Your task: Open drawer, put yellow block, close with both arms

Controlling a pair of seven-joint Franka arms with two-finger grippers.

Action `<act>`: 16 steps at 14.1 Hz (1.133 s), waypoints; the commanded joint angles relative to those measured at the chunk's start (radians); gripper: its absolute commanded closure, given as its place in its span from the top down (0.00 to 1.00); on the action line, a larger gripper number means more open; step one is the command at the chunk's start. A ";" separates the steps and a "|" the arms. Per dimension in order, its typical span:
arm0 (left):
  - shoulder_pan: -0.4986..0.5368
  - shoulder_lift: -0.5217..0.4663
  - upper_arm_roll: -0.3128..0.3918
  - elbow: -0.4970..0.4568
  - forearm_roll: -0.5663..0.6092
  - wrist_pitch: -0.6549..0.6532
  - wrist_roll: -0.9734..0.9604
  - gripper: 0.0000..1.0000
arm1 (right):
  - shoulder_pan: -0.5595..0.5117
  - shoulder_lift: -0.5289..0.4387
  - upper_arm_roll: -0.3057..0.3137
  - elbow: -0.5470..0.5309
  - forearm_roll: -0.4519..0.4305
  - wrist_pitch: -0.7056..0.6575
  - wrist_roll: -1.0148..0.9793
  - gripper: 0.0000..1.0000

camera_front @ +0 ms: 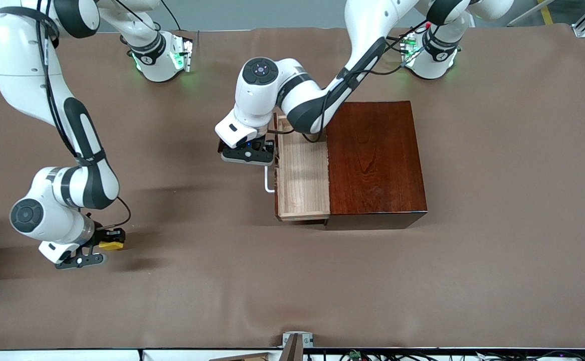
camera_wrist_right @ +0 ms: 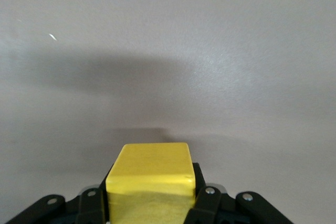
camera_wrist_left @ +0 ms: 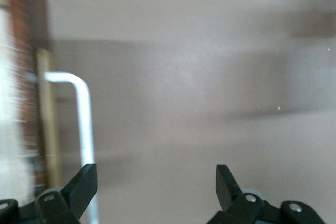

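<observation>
The drawer [camera_front: 302, 173] stands pulled out of its box [camera_front: 376, 163]. The left hand [camera_front: 248, 153] hangs open just beside the handle [camera_front: 268, 179]. The right hand [camera_front: 103, 244] grips the yellow block [camera_front: 111, 245] over the bench [camera_front: 292, 281].

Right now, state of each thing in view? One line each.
drawer: pulled open, tray empty.
yellow block: gripped in right gripper, over the table at the right arm's end.
right gripper: shut on yellow block.
left gripper: open, beside the drawer's white handle, not gripping it.
</observation>
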 commanded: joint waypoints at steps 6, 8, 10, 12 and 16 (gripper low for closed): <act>0.257 -0.405 0.017 -0.041 -0.006 -0.500 0.024 1.00 | 0.081 -0.184 0.038 0.102 -0.002 -0.285 -0.033 0.00; 0.326 -0.468 0.018 -0.044 -0.011 -0.623 0.172 1.00 | 0.119 -0.209 0.041 0.127 -0.001 -0.307 -0.038 0.00; 0.409 -0.508 0.017 -0.048 -0.014 -0.695 0.307 1.00 | 0.152 -0.210 0.044 0.127 0.011 -0.296 -0.151 0.00; 0.518 -0.527 0.007 -0.053 -0.041 -0.731 0.400 1.00 | 0.190 -0.210 0.052 0.139 0.011 -0.285 -0.267 0.00; 0.707 -0.573 0.007 -0.149 -0.115 -0.739 0.473 1.00 | 0.228 -0.213 0.110 0.141 0.015 -0.290 -0.565 0.00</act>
